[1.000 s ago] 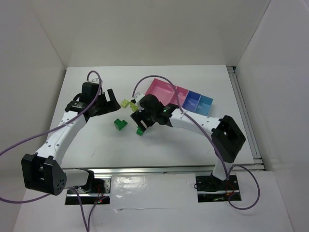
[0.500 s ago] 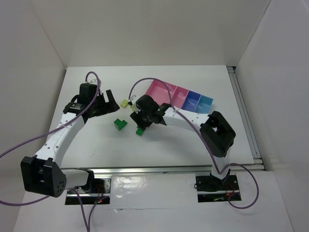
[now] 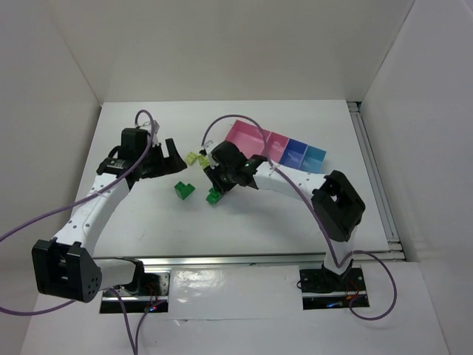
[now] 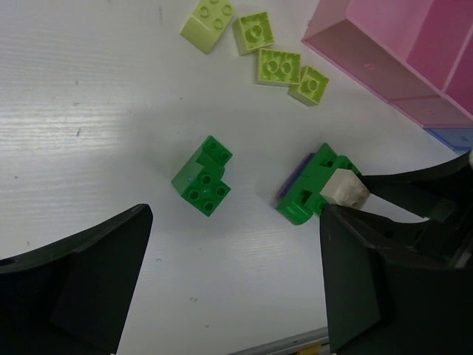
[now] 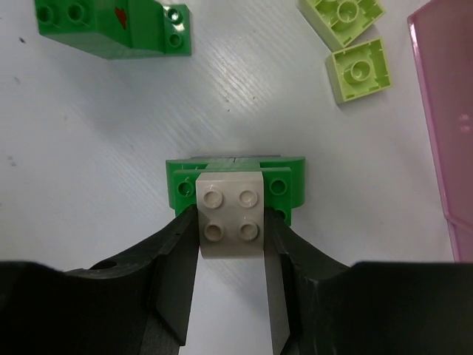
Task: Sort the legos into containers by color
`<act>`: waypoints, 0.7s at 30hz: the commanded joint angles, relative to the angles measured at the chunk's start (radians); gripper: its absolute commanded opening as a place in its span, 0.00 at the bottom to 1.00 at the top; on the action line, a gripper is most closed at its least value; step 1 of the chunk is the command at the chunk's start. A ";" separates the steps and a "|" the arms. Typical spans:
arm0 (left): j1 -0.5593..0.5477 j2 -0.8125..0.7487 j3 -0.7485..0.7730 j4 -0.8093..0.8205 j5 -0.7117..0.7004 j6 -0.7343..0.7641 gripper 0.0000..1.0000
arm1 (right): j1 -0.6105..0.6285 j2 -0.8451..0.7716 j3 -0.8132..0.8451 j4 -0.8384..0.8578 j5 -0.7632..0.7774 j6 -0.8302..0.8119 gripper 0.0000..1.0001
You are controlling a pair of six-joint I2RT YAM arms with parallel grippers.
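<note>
My right gripper is shut on a white brick that sits on top of a green lego, left of the containers. This green lego has a dark blue piece showing under it. A second green lego lies just to its left on the table. Several yellow-green legos lie near the pink tray. My left gripper hovers open above the table, left of the legos, with nothing between its fingers.
Right of the pink tray sit a periwinkle-blue tray and a light-blue tray. White walls close in the table on three sides. A metal rail runs along the right edge. Purple cables loop above both arms.
My right gripper has shut on the white brick of the green lego and shifted slightly left. The left arm has barely moved.
</note>
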 commanded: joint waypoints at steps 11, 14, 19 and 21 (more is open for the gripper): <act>-0.177 -0.051 -0.009 0.132 0.273 0.267 1.00 | -0.347 -0.267 -0.050 -0.070 -0.671 0.254 0.18; -0.247 -0.019 0.029 0.132 0.214 0.298 1.00 | -0.384 -0.280 -0.062 -0.089 -0.774 0.272 0.18; -0.398 0.045 0.109 0.143 0.148 0.328 1.00 | -0.416 -0.289 -0.062 -0.123 -0.881 0.281 0.18; -0.418 0.079 0.138 0.131 0.125 0.353 1.00 | -0.429 -0.289 -0.076 -0.097 -0.917 0.292 0.18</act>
